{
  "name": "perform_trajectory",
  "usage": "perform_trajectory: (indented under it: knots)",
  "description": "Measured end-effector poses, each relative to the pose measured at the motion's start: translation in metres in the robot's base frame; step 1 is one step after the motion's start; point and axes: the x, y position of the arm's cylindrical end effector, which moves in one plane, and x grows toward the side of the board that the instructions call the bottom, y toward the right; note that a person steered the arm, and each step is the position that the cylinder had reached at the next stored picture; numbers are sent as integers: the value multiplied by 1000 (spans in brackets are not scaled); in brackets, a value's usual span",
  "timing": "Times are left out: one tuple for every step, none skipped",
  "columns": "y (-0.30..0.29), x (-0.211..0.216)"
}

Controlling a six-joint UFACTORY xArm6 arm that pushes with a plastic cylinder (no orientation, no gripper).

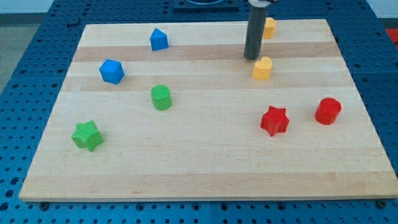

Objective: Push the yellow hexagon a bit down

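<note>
On the view's left of the wooden board [205, 174] sit a green star [86, 135], a blue hexagon-like block [112, 71], a blue block with a peaked top [158, 40] and a green cylinder [161, 98]. Further right stands the dark rod, my tip [251, 58] resting on the board near the view's top. Just beside it, to the lower right, lies a yellow block [263, 68] whose shape looks closer to a heart than a hexagon. Behind the rod, partly hidden at the board's top edge, is a second yellow block [269, 27], which I judge to be the yellow hexagon named in the task. Below are a red star [274, 120] and a red cylinder [328, 111].

There are no jaws here, only the bare rod, so nothing is held. The hexagon is likely light, stiff plastic that slides easily on smooth wood and may spin if struck off-centre. The best contact is the middle of its top-facing side, pushing gently downward; the other yellow block sits in that direction, so a short push is wise.
</note>
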Motion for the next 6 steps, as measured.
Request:
perform_trajectory:
  knots:
    - [-2,-48]
    - [-1,-89]
    - [24,-105]
    - [72,-91]
    - [82,-73]
    - [81,-77]
